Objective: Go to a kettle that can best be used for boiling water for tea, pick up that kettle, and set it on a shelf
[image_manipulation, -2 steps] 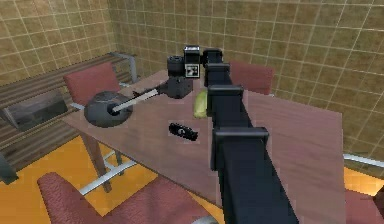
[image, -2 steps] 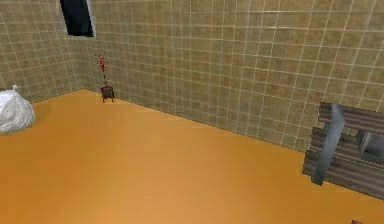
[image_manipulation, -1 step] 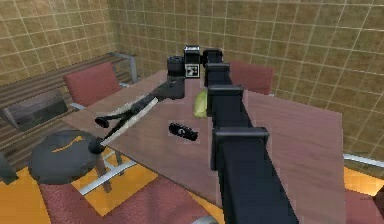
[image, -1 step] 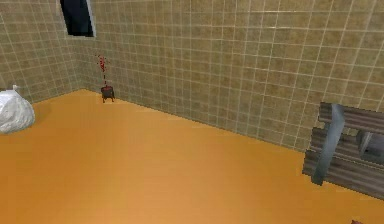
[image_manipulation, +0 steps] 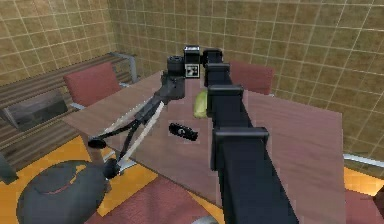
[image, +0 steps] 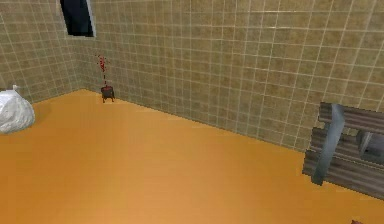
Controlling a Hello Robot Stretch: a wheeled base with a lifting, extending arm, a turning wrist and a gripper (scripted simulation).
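My claw (image_manipulation: 110, 148) at the table (image_manipulation: 300, 130), grip unreadable.
I cannot tell whether my fingers are spread or pressed, or hold anything: tabletop lies behind them. A dark round blob (image_manipulation: 58, 192), cut by the bottom edge, sits near their tips; kettle or not, I cannot tell. My arm (image_manipulation: 235, 150) hides part of a yellowish thing (image_manipulation: 200, 100). Ahead: a white bag (image: 12, 110), a bench (image: 345, 150) cut off at right.

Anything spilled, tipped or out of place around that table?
Nothing clearly stands out: no spill on the table. A small dark object lies flat on it, and a white bag sits on the floor.
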